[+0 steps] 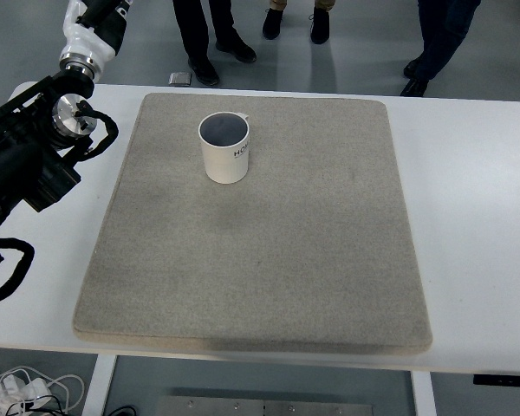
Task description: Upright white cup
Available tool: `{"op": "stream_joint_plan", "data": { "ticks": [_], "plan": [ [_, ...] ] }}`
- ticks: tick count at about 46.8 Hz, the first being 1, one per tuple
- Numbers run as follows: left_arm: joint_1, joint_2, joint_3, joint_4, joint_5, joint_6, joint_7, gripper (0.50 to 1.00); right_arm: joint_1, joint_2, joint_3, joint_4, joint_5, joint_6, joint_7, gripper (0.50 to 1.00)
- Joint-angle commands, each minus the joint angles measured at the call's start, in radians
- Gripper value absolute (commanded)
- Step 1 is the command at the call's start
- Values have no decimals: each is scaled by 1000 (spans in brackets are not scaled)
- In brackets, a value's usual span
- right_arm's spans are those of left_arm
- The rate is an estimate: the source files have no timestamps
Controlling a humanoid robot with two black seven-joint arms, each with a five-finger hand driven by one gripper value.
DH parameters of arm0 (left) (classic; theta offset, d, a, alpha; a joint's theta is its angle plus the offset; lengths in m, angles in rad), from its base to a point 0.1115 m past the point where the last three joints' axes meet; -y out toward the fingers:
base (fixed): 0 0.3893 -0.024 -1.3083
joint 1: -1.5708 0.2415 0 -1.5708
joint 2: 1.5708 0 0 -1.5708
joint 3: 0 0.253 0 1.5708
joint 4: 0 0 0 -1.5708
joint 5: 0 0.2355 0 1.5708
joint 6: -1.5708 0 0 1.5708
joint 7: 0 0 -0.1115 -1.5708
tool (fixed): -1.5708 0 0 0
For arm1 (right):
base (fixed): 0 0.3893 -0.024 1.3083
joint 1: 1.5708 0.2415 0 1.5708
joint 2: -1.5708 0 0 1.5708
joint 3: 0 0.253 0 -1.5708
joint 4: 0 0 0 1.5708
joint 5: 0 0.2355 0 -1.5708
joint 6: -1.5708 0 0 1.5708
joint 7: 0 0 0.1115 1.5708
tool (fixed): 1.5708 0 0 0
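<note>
A white cup (224,148) with a dark inside and dark print on its side stands upright, mouth up, on the far left part of the grey mat (269,260). My left arm (35,147) lies over the table's left edge. Its white wrist (87,43) points up and away, and the left hand (104,10) is at the picture's top edge, mostly cut off and well clear of the cup. The right arm is out of view.
The white table (477,199) shows around the mat. Several people's legs and shoes (295,22) stand on the floor beyond the far edge. A small grey object (180,79) lies on the floor there. Cables (17,390) hang below the near left corner.
</note>
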Motion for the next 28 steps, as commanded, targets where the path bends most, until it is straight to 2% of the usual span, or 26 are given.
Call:
{"op": "stream_joint_plan", "data": {
  "ticks": [1,7,16,23,28],
  "plan": [
    [24,-1,-57,-3,-4,-4,58,988,0,0,4,-1,-1,0,0,952],
    [59,-4,-159,-2,-6,-34,163,990,0,0,1,0,-1,0,0,952],
    [93,-9,-257,2,-6,-48,259,990,-2,0,1,0,0,1,0,952],
    [122,-23,-320,2,-24,-65,286,992,-3,0,2,0,2,1,2,952],
    [145,-30,-340,2,-43,-126,284,992,-3,0,5,0,2,3,2,952]
  ]
}}
